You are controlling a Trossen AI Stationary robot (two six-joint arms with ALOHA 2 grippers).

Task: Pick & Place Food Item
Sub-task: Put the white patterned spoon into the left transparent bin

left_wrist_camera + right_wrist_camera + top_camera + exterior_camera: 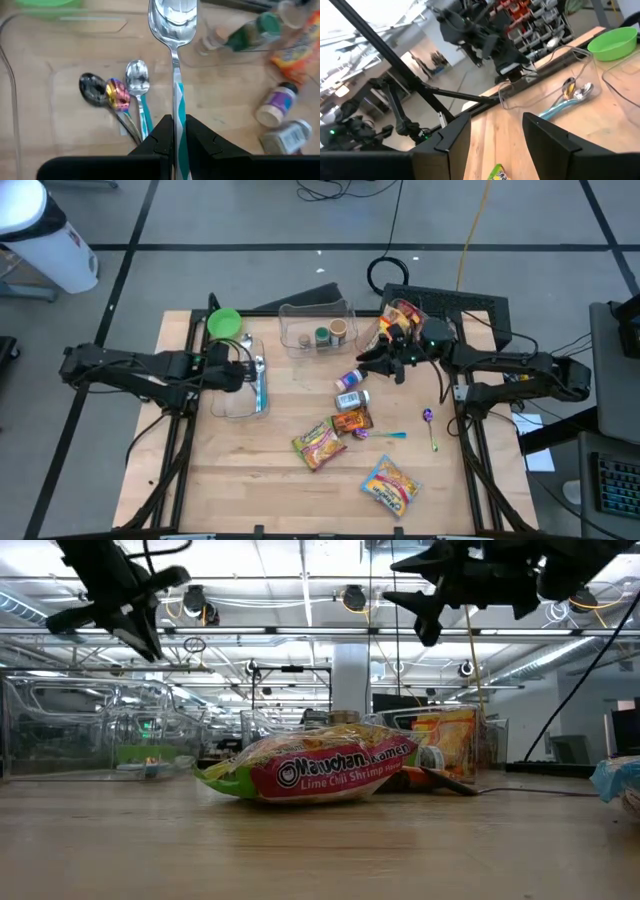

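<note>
The left gripper hangs over the clear tray at the table's left side, its jaws clamped on the teal-and-white handle of a spoon; the bowl of the spoon points away from the wrist. In the tray below it lie three more spoons, side by side, one with a rainbow sheen. A green bowl sits just behind the tray.

The right gripper hovers above the table, right of the tray and beside the clear bin, which holds small jars. Its jaws stand partly apart with nothing between them; the right wrist view shows bare wood through the gap.

The food items lie right of the tray, toward the table's middle and front. A Maruchan ramen pack lies flat, nearest the low camera. Another packet touches it, and a third pack lies farther front. Two small bottles rest on their sides between the packets and the right gripper. A bag of snacks sits behind the right gripper. Two loose spoons lie far right of the tray.
</note>
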